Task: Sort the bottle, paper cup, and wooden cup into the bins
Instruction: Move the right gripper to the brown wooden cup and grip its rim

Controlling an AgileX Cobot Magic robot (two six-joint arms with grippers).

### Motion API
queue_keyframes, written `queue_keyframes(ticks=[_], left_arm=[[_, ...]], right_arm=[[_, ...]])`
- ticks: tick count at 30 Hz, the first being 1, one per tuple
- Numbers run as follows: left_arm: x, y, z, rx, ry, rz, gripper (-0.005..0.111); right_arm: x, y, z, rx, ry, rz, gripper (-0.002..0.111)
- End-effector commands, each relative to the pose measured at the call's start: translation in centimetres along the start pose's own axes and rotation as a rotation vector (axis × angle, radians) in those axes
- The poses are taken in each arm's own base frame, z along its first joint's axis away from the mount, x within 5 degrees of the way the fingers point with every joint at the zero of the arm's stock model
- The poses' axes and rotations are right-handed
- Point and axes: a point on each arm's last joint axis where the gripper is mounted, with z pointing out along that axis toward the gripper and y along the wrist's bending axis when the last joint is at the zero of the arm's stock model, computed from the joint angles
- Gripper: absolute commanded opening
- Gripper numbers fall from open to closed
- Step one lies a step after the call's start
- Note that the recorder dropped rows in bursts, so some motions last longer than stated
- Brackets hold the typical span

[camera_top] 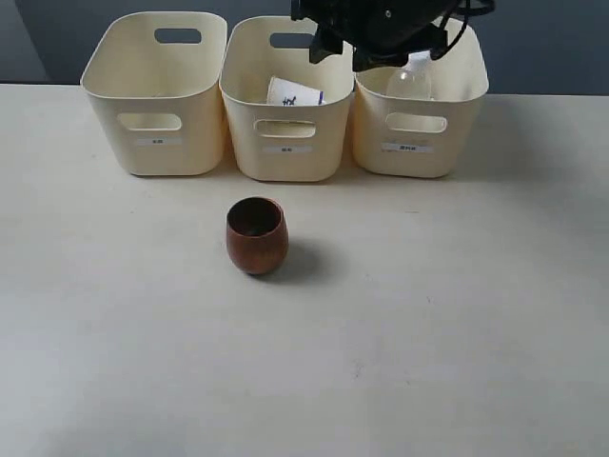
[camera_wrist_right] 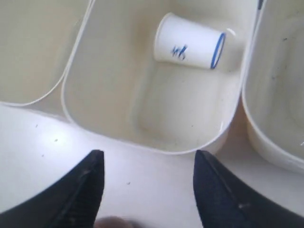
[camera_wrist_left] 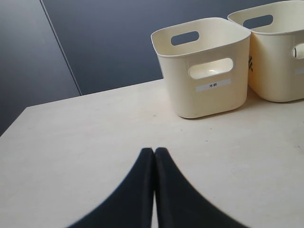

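Observation:
The reddish-brown wooden cup (camera_top: 256,235) stands upright on the table in front of the middle bin (camera_top: 243,114). Inside that bin the white paper cup (camera_top: 293,93) lies on its side, its blue mark showing in the right wrist view (camera_wrist_right: 187,42). The clear bottle (camera_top: 409,84) rests in the right bin (camera_top: 461,105). The left bin (camera_top: 195,95) looks empty. My right gripper (camera_wrist_right: 148,153) hangs open and empty high above the middle and right bins (camera_top: 366,48). My left gripper (camera_wrist_left: 154,149) is shut, empty, high over the table, and out of the exterior view.
In the left wrist view the left bin (camera_wrist_left: 209,102) stands ahead with the middle bin (camera_wrist_left: 280,71) beside it. A dark wall runs behind the table. A brown blur (camera_wrist_right: 111,222) sits at the right wrist view's edge; I cannot tell what it is.

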Motion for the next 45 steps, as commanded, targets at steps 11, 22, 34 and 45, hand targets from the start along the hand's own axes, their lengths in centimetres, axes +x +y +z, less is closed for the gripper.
queue_keyframes(ticks=[11, 22, 34, 45], left_arm=[[0.0, 0.0, 0.0, 0.002, -0.008, -0.001, 0.000], [0.0, 0.0, 0.0, 0.002, -0.010, -0.001, 0.000], [0.0, 0.0, 0.0, 0.002, -0.010, -0.001, 0.000], [0.0, 0.0, 0.0, 0.002, -0.010, -0.001, 0.000]], right_arm=[[4.4, 7.4, -0.5, -0.089, 0.192, -0.254, 0.054], [7.4, 7.1, 1.3, -0.041, 0.303, -0.308, 0.054], [9.4, 6.1, 4.9, 0.000, 0.373, -0.278, 0.054], [10.7, 5.2, 7.7, 0.021, 0.408, -0.260, 0.054]])
